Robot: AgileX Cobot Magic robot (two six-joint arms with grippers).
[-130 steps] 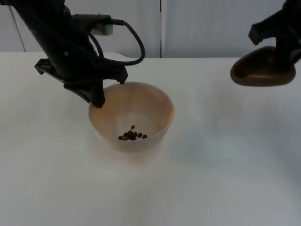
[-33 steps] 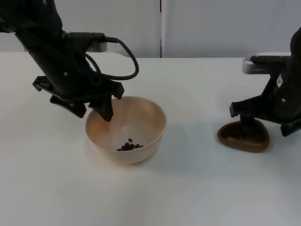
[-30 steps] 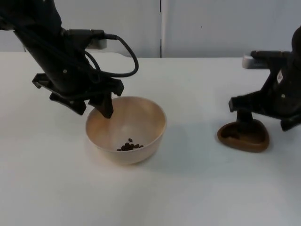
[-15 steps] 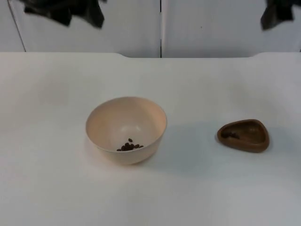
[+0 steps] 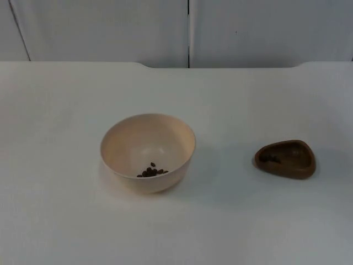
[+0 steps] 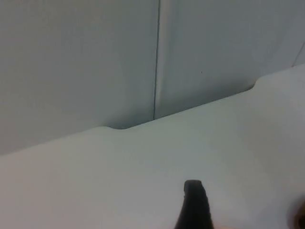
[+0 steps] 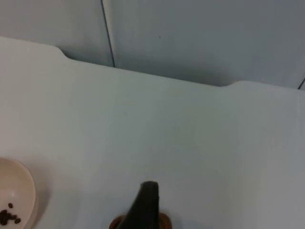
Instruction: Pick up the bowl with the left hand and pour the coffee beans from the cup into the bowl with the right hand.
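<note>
Looking down on the white tabletop [image 5: 66, 221], you see a cream bowl [image 5: 148, 152] standing upright a little toward its left side, about midway between the front edge and the far edge by the grey partition wall [image 5: 110, 30]. A small cluster of dark coffee beans [image 5: 152, 171] lies at the bottom of the bowl. Well apart from it, toward the right edge of the tabletop, sits a low brown cup [image 5: 285, 159] with a rounded, almost triangular outline, resting flat with a few dark beans inside near its left wall.

From the left wrist camera you see one black fingertip of the left gripper [image 6: 193, 206] above bare tabletop, facing the partition wall; how far its fingers are spread cannot be told, and nothing is seen held. From the right wrist camera you see one black fingertip of the right gripper [image 7: 145, 205] high above the tabletop, overlapping the brown cup in the view, with the bowl off to one side; its opening cannot be told either.
</note>
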